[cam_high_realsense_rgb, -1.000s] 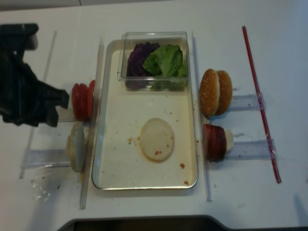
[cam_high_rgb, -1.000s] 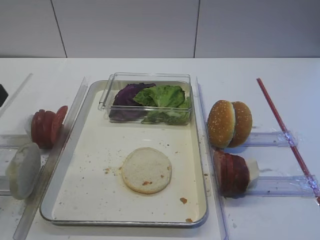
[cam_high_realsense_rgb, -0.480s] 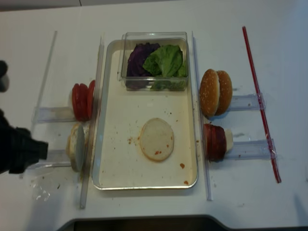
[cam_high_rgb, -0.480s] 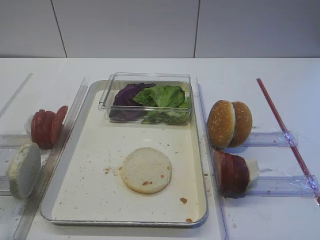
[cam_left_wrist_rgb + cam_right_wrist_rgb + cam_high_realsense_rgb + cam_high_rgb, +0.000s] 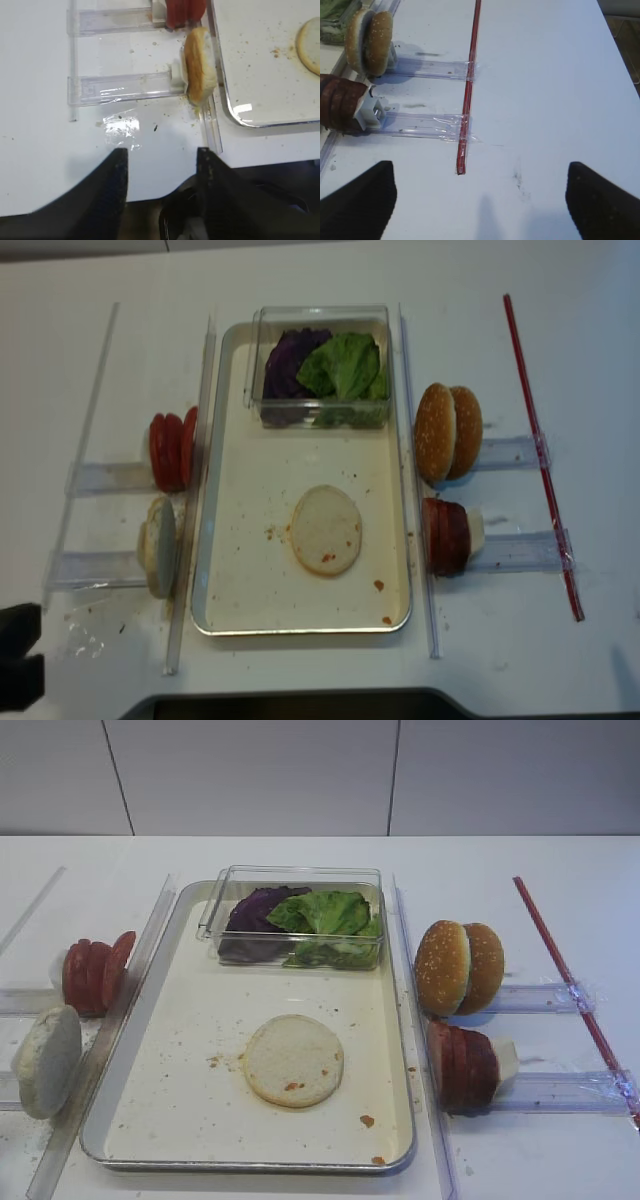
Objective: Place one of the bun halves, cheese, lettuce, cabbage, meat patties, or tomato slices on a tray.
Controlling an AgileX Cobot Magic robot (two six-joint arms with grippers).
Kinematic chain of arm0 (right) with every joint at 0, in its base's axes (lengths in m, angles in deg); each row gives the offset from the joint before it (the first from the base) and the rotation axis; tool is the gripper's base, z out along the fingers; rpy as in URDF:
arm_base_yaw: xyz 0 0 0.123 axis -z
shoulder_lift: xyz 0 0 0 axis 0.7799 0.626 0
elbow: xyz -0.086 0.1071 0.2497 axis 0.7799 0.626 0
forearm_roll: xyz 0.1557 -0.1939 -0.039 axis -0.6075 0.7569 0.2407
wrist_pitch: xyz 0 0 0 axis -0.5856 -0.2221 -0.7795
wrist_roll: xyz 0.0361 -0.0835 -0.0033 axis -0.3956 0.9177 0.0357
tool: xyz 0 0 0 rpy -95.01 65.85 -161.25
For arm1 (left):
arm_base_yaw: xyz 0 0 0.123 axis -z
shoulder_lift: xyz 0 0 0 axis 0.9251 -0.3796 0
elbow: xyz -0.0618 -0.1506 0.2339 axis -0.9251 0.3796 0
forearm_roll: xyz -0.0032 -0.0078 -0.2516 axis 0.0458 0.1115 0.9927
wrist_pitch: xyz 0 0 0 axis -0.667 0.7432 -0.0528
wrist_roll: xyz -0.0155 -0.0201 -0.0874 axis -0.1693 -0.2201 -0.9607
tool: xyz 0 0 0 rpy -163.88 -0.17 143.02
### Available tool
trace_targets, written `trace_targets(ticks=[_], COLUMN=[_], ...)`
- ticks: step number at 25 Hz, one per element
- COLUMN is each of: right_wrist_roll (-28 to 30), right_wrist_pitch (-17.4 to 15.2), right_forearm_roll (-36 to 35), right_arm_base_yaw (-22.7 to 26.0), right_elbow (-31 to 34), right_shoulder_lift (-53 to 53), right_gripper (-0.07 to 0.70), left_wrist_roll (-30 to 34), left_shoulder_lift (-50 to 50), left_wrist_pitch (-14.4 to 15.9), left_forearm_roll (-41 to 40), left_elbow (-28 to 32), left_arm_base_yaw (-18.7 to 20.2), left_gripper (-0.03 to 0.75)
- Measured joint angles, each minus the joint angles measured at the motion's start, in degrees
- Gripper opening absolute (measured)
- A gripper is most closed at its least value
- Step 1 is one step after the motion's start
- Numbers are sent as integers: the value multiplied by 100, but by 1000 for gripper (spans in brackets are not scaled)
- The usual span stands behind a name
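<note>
One pale bun half (image 5: 293, 1060) lies flat near the middle of the silver tray (image 5: 190, 1000). A second bun half (image 5: 46, 1060) stands on edge in a clear holder left of the tray. Behind it stand the tomato slices (image 5: 92, 975). The meat patties (image 5: 462, 1067) are right of the tray. Lettuce (image 5: 325, 915) and cabbage (image 5: 255, 910) lie in a clear box. No cheese shows. My left gripper (image 5: 161, 155) is open and empty over the table's front edge, short of the standing bun half (image 5: 200, 65). My right gripper (image 5: 480, 200) is open and empty over bare table.
Sesame buns (image 5: 458, 967) stand in a holder behind the patties. A long red strip (image 5: 570, 985) runs along the table on the right. Clear rails (image 5: 140, 960) flank both sides of the tray. The clear plastic box (image 5: 290, 875) takes up the tray's far end.
My left arm has drawn back from beside the tomato slices toward the front-left corner of the table, with its jaws still open. The food has stayed where it was.
</note>
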Motion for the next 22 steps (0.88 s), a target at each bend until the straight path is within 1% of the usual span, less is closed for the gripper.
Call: trace_targets(ticks=[9,16,19,22], right_wrist_roll=[0,0,0,0], right_wrist_pitch=[0,0,0,0], right_forearm_roll=[0,0,0,0], right_arm_base_yaw=[0,0,0,0], right_elbow=[0,0,0,0], right_shoulder_lift=[0,0,0,0], right_gripper=[694,694,694,694], left_wrist_roll=[177,205,205,205], left_shoulder_lift=[1437,2623,2689,2693], left_wrist_pitch=[45,84,21,-233], left_forearm_roll=[0,0,0,0], left_elbow=[689,1094,1197,1290], left_arm_base_yaw=[0,0,0,-19], left_gripper=[306,306,306,306])
